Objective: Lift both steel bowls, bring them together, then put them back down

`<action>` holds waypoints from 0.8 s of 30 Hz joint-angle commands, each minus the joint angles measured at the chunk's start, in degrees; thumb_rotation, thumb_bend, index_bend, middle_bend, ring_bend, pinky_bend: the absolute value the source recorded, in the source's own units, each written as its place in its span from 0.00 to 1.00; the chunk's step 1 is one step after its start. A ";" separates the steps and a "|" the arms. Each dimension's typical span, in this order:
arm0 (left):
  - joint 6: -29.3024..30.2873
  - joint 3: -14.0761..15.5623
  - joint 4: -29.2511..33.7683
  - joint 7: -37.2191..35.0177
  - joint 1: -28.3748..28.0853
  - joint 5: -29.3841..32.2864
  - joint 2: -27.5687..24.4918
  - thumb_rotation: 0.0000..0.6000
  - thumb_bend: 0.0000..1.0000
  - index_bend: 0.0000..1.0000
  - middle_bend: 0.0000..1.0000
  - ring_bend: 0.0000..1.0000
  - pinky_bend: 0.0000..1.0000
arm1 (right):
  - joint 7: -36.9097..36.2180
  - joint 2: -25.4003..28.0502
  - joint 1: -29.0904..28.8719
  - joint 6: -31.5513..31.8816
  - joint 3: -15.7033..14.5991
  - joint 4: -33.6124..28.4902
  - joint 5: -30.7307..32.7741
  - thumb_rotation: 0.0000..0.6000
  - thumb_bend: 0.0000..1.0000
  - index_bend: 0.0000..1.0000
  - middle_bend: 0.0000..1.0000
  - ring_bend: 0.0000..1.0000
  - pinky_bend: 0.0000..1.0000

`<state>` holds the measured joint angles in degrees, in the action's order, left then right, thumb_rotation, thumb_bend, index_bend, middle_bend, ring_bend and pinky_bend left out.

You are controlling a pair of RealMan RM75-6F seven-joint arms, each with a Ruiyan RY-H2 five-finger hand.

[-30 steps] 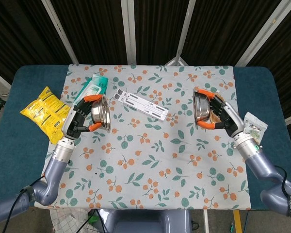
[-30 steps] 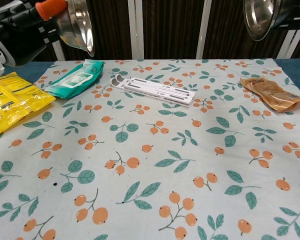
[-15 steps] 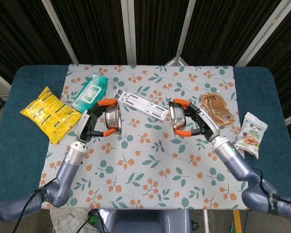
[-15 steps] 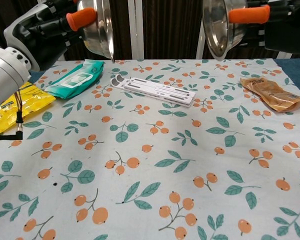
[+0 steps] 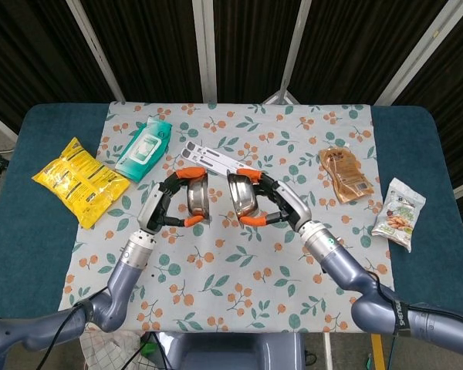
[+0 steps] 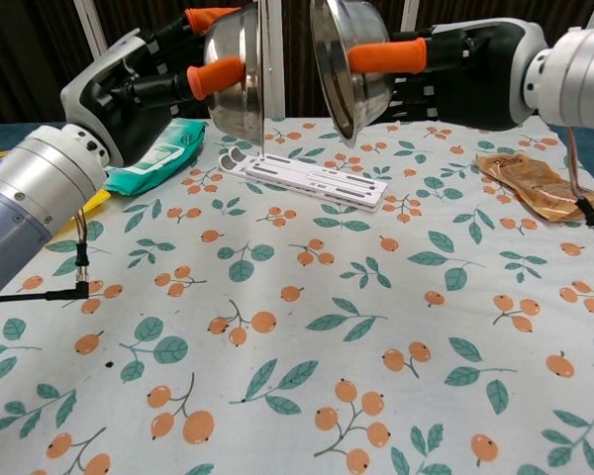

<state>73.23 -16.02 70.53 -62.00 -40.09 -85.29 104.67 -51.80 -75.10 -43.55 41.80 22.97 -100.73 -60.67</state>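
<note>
Two steel bowls hang in the air above the middle of the flowered tablecloth point(image 5: 239, 254), tipped on edge with their open sides facing each other. My left hand point(image 5: 163, 206) grips the left bowl point(image 5: 197, 199), which also shows at the top of the chest view as the left bowl point(image 6: 236, 74) in the left hand point(image 6: 148, 84). My right hand point(image 5: 278, 206) grips the right bowl point(image 5: 241, 198); the chest view shows this right bowl point(image 6: 345, 64) and the right hand point(image 6: 455, 69). A narrow gap separates the two rims.
A white flat rack point(image 5: 216, 160) lies on the cloth just behind the bowls. A teal wipes pack point(image 5: 143, 149) and a yellow snack bag point(image 5: 79, 181) lie to the left. A brown pouch point(image 5: 344, 173) and a small snack packet point(image 5: 399, 213) lie to the right.
Both hands have carried their bowls inward from the sides toward the table's middle. The gap between the bowls has shrunk from wide to narrow.
</note>
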 commanded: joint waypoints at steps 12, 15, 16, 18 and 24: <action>0.30 -0.31 -3.29 0.48 -1.95 -0.09 3.55 1.00 0.01 0.45 0.28 0.24 0.37 | 5.02 -2.94 -1.89 -2.75 0.65 -3.19 4.07 1.00 0.13 0.43 0.31 0.37 0.20; 0.50 0.04 -3.64 0.19 -1.89 -0.29 3.64 1.00 0.01 0.45 0.28 0.23 0.37 | 4.69 -2.65 -1.43 -3.24 1.03 -3.16 3.94 1.00 0.13 0.43 0.31 0.37 0.20; 0.75 0.14 -3.67 0.18 -1.79 -0.44 3.46 1.00 0.01 0.45 0.28 0.23 0.37 | 4.49 -2.41 -1.15 -3.18 1.28 -2.96 3.82 1.00 0.13 0.43 0.31 0.37 0.20; 1.79 0.17 -3.59 0.48 -1.35 -0.79 2.75 1.00 0.01 0.45 0.28 0.23 0.37 | 4.31 -1.71 -0.28 -2.55 1.78 -2.24 3.61 1.00 0.13 0.43 0.31 0.37 0.20; 2.09 0.66 -2.31 0.94 -0.63 -0.73 1.08 1.00 0.01 0.45 0.28 0.23 0.37 | 2.99 -0.14 1.37 -2.98 2.75 -1.70 3.09 1.00 0.13 0.43 0.31 0.37 0.20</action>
<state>75.33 -15.53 68.06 -61.18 -40.85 -86.02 105.85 -48.51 -75.46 -42.44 39.05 25.53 -102.39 -57.35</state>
